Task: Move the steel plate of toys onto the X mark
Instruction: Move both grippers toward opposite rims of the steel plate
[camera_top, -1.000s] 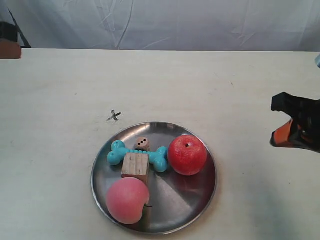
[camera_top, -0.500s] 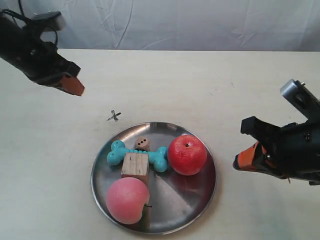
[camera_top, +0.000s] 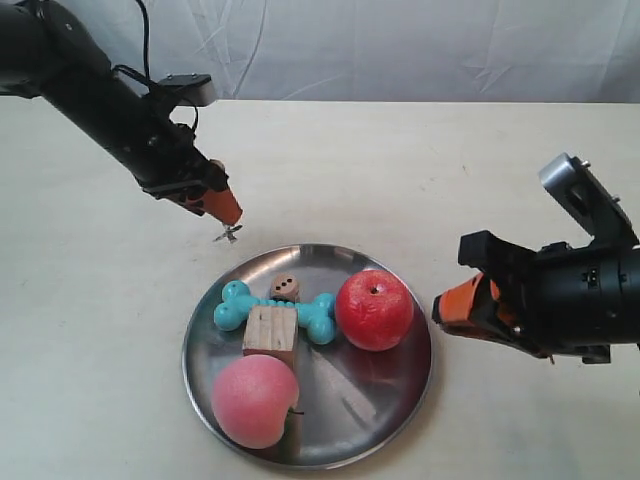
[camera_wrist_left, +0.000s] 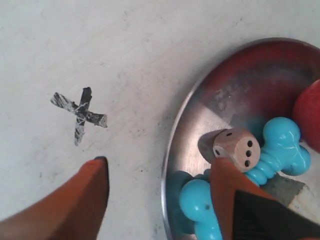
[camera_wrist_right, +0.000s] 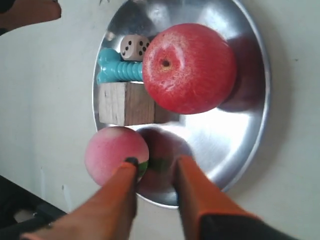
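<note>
Resting on the desk (camera_top: 520, 160), the steel plate (camera_top: 370, 400) carries the red apple (camera_top: 374, 309), pink peach (camera_top: 254, 400), turquoise bone (camera_top: 275, 312), wooden cube (camera_top: 270, 332) and small die (camera_top: 285, 287), while the X mark (camera_top: 228, 233) lies on bare desk just outside the plate's rim, on the bone's side. The left fingers (camera_wrist_left: 75, 205) hover at that rim, spread wide and empty, one over the desk near the X mark and the other over the bone inside the plate. The right fingers (camera_wrist_right: 110, 200) hang beside the plate's rim on the apple's side, parted by a narrow gap and holding nothing.
</note>
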